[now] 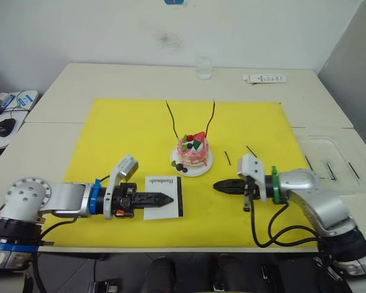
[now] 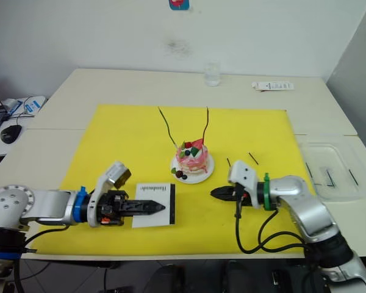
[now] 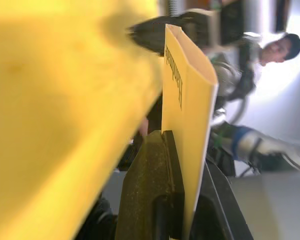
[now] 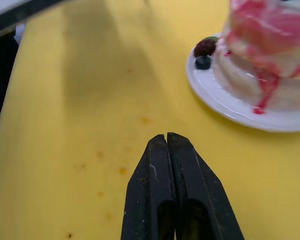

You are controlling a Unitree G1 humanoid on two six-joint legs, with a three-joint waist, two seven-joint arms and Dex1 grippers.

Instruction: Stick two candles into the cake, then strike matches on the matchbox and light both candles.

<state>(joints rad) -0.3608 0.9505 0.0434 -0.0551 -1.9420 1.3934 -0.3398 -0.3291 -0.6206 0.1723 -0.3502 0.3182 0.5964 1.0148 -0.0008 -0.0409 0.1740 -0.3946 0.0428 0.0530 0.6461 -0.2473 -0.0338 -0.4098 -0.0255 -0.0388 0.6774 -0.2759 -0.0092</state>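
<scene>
My left end effector [image 1: 165, 198] was clamped on the matchbox [image 1: 164, 196] held above the yellow mat [image 1: 110, 140] beside the cake [image 1: 192, 154]; right end effector [image 1: 221, 186] closed, empty; candles [image 1: 170, 118] already planted; risk: box slipping under a strike.

In the left wrist view, the matchbox [image 3: 187, 95] ran down behind the left gripper's fingers [image 3: 155, 190], its lower part hidden, and everything beyond it was blurred. In the right wrist view, the cake [image 4: 272, 55] and its plate [image 4: 230, 107] were cut off by the picture's edge. The candles' [image 1: 171, 119] colours were dark.
</scene>
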